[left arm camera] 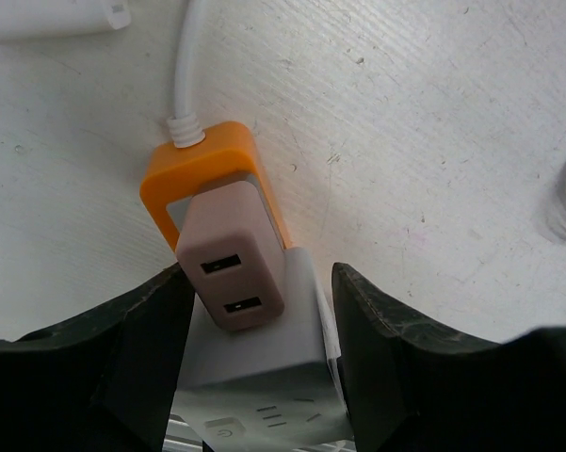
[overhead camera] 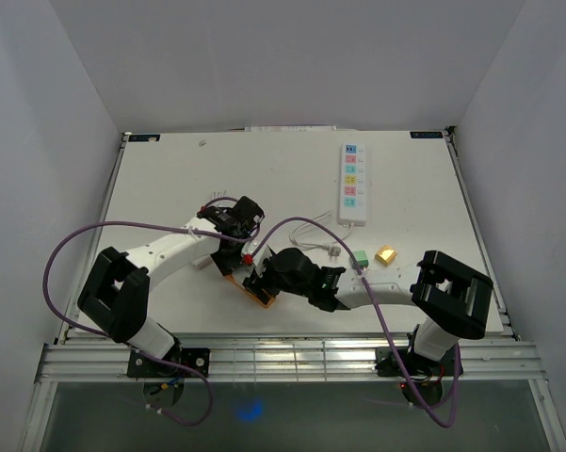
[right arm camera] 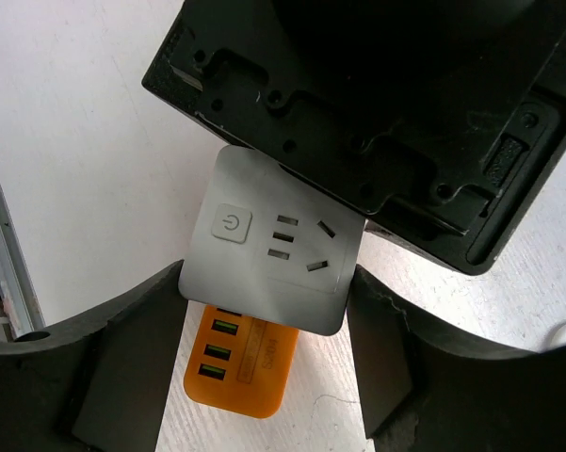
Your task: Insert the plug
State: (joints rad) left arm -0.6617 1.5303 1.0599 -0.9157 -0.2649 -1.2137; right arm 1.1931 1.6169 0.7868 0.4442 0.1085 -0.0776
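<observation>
A white socket adapter [right arm camera: 273, 245] with a power button stands on the orange power strip [right arm camera: 240, 372], which lies near the front middle of the table [overhead camera: 254, 292]. My right gripper [right arm camera: 268, 292] is shut on the adapter's sides. In the left wrist view the adapter [left arm camera: 264, 363] sits next to a pink USB charger [left arm camera: 231, 273] plugged into the orange strip [left arm camera: 198, 155]. My left gripper [left arm camera: 264, 320] straddles the adapter from the other side, its fingers opening. In the top view the left gripper [overhead camera: 243, 221] and the right gripper [overhead camera: 268, 273] meet over the strip.
A white multi-socket strip [overhead camera: 354, 184] lies at the back right, its cable curling toward the centre. A green block [overhead camera: 361, 257] and a gold block [overhead camera: 386, 255] sit right of the grippers. The left gripper's black body [right arm camera: 377, 104] hangs close above the adapter.
</observation>
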